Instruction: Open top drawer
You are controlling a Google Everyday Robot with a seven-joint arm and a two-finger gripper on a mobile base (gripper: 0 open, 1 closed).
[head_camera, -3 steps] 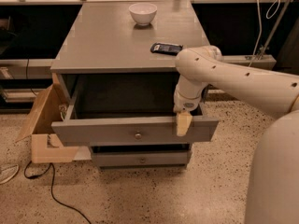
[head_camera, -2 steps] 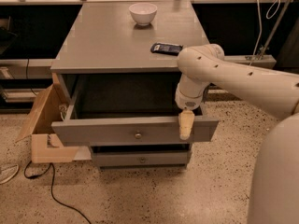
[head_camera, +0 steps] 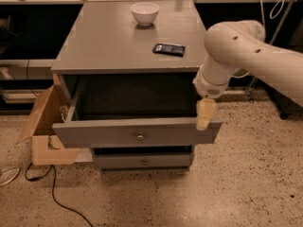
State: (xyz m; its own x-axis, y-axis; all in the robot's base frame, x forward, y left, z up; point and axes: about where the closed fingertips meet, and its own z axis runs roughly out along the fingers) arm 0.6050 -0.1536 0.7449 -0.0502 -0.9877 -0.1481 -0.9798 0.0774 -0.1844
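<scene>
I had the top drawer (head_camera: 137,132) standing well out of the cabinet (head_camera: 118,46). Its flat grey front panel was a long rectangle, matte and painted-looking, with a small round brass knob (head_camera: 140,137) at its centre. Behind the panel the open box of the drawer looked dark and deep, with thin grey side walls running back under the top.

The gripper (head_camera: 205,115) hung at the right end of that front panel. It was a pale cream, slightly waxy-looking piece pointing straight down, and its tip crossed the panel's top edge. Its grip stood fully open, but I could not tell whether it touched the wood. Above it sat a round white wrist, and the arm (head_camera: 251,46) swept in from the right, thick, smooth and tubular, with small dark holes dotted along its shell.

On the cabinet's flat grey top a round white bowl (head_camera: 145,12), glossy like ceramic, rested near the back edge. A slim dark rectangular device (head_camera: 169,48) lay flat toward the right side, well apart from the bowl.

Below the open drawer I saw a shorter grey drawer front (head_camera: 142,161) with a like knob, sitting flush and partly shadowed. To the left, a brown cardboard box (head_camera: 45,126) leaned against the cabinet with its flaps splayed. A thin black cable (head_camera: 54,193) curled across the speckled, stone-like floor (head_camera: 236,188).
</scene>
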